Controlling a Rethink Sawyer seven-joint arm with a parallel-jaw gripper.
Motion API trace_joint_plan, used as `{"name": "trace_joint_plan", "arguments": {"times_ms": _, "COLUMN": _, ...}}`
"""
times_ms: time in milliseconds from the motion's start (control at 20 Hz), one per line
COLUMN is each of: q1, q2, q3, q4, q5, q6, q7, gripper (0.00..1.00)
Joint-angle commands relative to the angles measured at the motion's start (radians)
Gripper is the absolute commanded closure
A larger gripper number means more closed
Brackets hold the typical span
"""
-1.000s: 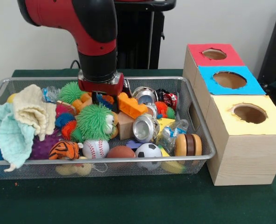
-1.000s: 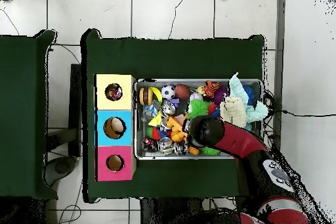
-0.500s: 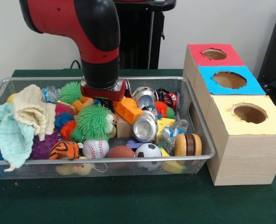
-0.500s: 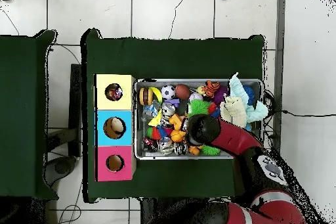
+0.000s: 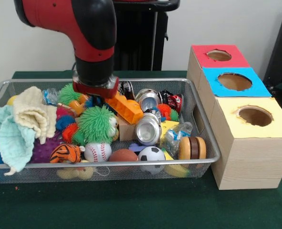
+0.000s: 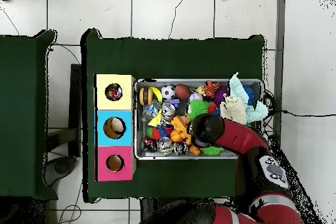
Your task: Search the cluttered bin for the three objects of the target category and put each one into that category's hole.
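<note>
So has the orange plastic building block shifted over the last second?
Yes. The orange plastic building block has slid a little to the left, its end under the claw.

Arm point(image 5: 91, 33): one, red and black, reaching down from above, its lower black link near vertical and leaning slightly. Wrist: red collar at the link's base, tilted. Gripper point(image 5: 97, 99): mostly hidden under the collar; finger state indeterminate. Overhead, the arm point(image 6: 236, 139) extends diagonally from the base.
</note>
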Motion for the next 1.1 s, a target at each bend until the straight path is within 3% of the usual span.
{"name": "trace_joint_plan", "arguments": {"times_ms": 50, "q1": -0.019, "q2": -0.072, "q3": -0.148, "q4": -0.156, "q5": -0.206, "q6": 0.278, "q7": -0.162, "gripper": 1.0}}
{"name": "trace_joint_plan", "arguments": {"times_ms": 250, "q1": -0.063, "q2": -0.073, "q3": -0.139, "q4": -0.231, "q5": -0.331, "q6": 0.335, "q7": -0.26, "gripper": 1.0}}
{"name": "trace_joint_plan", "arguments": {"times_ms": 400, "q1": -0.11, "q2": -0.081, "q3": -0.087, "q4": -0.247, "q5": -0.373, "q6": 0.347, "q7": -0.291, "gripper": 1.0}}
{"name": "trace_joint_plan", "arguments": {"times_ms": 800, "q1": -0.153, "q2": -0.082, "q3": 0.033, "q4": -0.221, "q5": -0.351, "q6": 0.366, "q7": -0.221, "gripper": 1.0}}
{"name": "trace_joint_plan", "arguments": {"times_ms": 1100, "q1": -0.131, "q2": -0.117, "q3": 0.05, "q4": -0.186, "q5": -0.318, "q6": 0.406, "q7": -0.178, "gripper": 1.0}}
